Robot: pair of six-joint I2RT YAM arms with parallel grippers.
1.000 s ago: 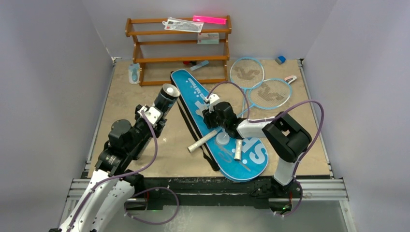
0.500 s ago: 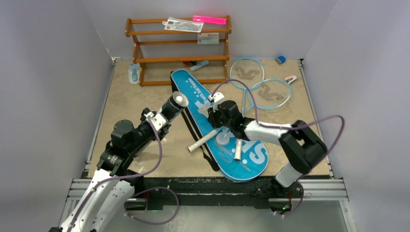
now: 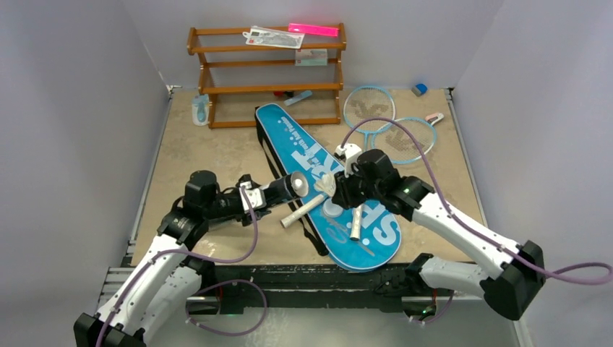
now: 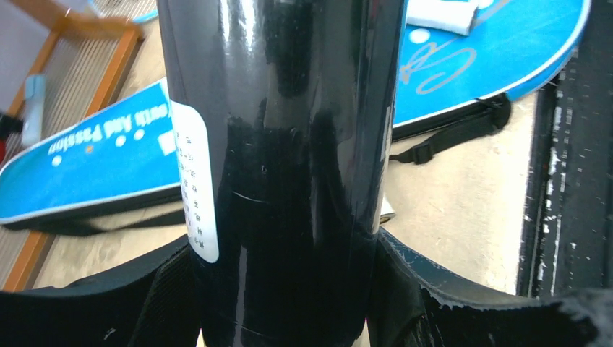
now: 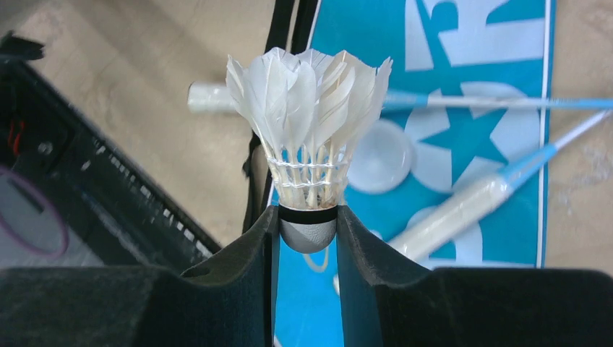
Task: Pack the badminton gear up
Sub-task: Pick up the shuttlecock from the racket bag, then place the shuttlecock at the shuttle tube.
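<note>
**A:** What has changed on the left?

**B:** The left gripper [image 4: 286,303] has its jaws spread wide around the black tube [image 3: 288,189] and clamps its body. A second ago the tube stood tilted up, with its mouth toward the wooden rack [image 3: 266,87]. It has now swung down and across, and hangs above the near half of the table [image 3: 188,144].

**A:** Which way does it point?

**B:** Its long axis runs nearly level, left to right. The open mouth faces right, at the near edge of the blue bag [image 3: 300,148].

**A:** And in the middle?

**B:** The shuttlecock [image 5: 307,130] is off the bag. A second ago the right gripper [image 5: 307,217] was low over the bag. Now it pinches the shuttlecock's rounded cork and holds it in the air just beside the tube's mouth. I can't tell whether the feathers touch the rim.

**A:** How is it turned?

**B:** The cork is on the right, in the jaws. The feathers fan left toward the mouth, roughly in line with the tube.

**A:** What does that mean for the packing?

**B:** I'd judge that loading is about to start, since the tube and shuttlecock have been brought face to face. The feathers lead, though, so they could catch or splay on the rim.

**A:** Further right?

**B:** The bag lies flat on a diagonal. The rackets [image 3: 394,137] rest their white handles across it, with their heads on the table beyond. They are not packed yet.
</note>
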